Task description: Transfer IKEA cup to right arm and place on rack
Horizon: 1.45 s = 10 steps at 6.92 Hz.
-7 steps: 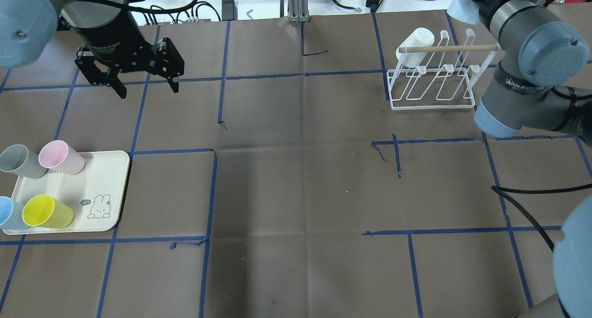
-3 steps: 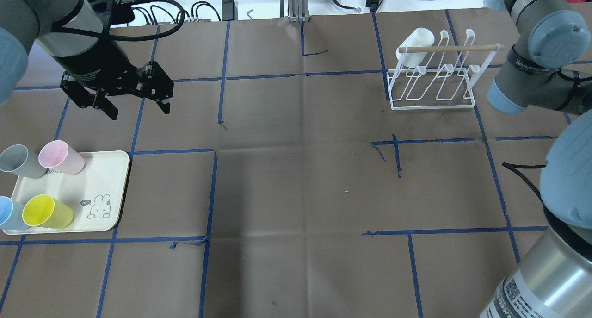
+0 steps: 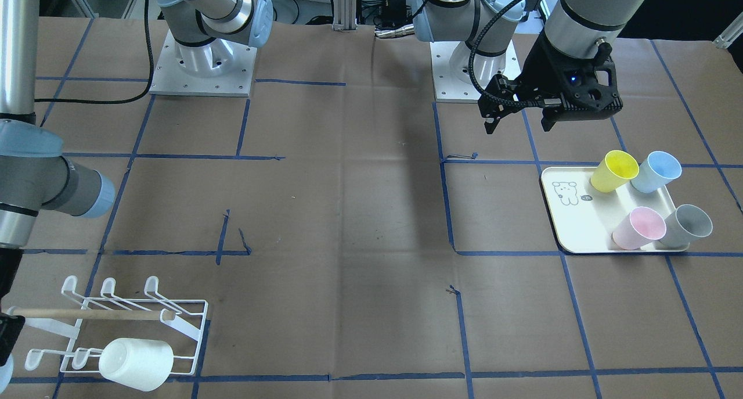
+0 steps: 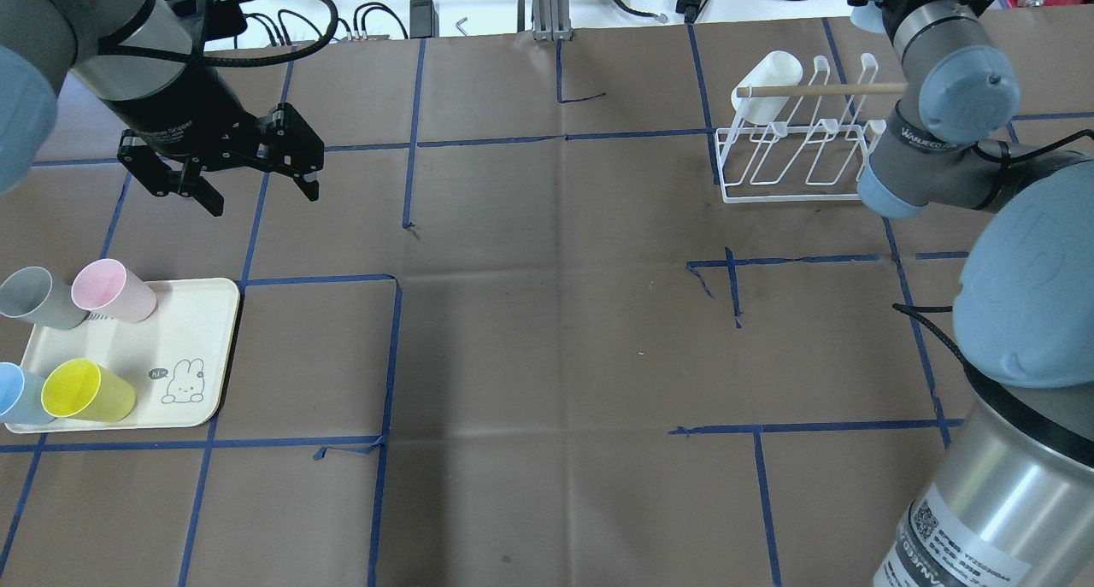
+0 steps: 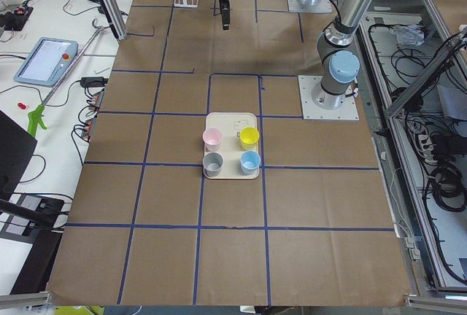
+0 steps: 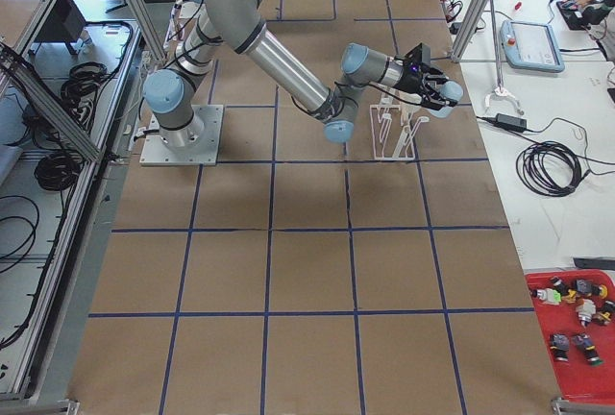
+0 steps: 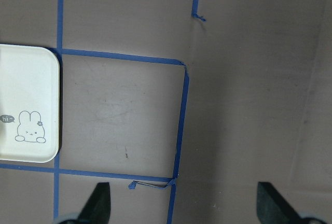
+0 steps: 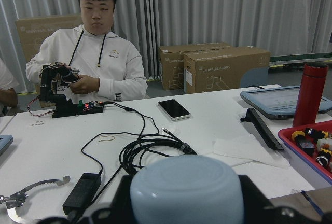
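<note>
Right arm [image 4: 932, 134] has swung inward since 0.4 s ago; its wrist link now crosses the right end of the rack [image 4: 795, 198].
Right claw [image 6: 434, 87] is clenched on a pale blue cup [image 8: 187, 190], held clear of the surface [image 4: 547, 314] near the rack's far right corner. A white cup [image 3: 136, 364] lies on the rack's opposite end. Left claw [image 4: 262, 201] hangs released and empty, jaws wide apart, over bare surface beyond the tray [image 4: 197, 331], which carries four cups [image 4: 85, 390].
</note>
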{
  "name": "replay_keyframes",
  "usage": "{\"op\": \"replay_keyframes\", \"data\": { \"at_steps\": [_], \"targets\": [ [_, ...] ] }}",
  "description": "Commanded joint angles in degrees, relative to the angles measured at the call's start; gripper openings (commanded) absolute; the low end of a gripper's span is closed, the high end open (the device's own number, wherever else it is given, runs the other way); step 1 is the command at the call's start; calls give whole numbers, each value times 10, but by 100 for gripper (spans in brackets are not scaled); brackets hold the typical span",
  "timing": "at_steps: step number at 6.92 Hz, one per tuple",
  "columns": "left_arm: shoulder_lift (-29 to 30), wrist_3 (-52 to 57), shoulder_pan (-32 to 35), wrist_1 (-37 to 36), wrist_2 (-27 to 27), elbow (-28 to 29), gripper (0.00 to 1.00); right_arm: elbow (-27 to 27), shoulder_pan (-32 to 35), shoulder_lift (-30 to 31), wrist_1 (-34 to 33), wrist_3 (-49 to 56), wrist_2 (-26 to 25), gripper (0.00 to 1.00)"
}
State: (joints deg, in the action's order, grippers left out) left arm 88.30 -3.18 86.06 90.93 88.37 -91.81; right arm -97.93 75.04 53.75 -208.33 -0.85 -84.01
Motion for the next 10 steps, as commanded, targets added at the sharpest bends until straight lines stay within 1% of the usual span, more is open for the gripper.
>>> {"op": "replay_keyframes", "data": {
  "at_steps": [1,3,6,7,8,9,10],
  "targets": [
    [1,-6,2,-1,2,3,99,-14,1,-3,-4,1,0,9],
    [0,-15,4,-1,2,1,99,-25,-14,-1,-1,2,8,9],
    [0,-14,5,-1,2,1,99,-45,-17,-3,-2,6,8,10],
    [0,-13,5,-1,3,1,99,-47,-16,-4,-2,11,4,22],
    [0,-13,5,-1,3,1,99,-50,-16,-3,-1,10,0,79],
    [0,-12,5,-1,3,1,99,-50,-16,-2,0,2,0,100],
    [0,-12,5,-1,3,1,99,-49,-16,0,5,1,5,100]
  ]
}}
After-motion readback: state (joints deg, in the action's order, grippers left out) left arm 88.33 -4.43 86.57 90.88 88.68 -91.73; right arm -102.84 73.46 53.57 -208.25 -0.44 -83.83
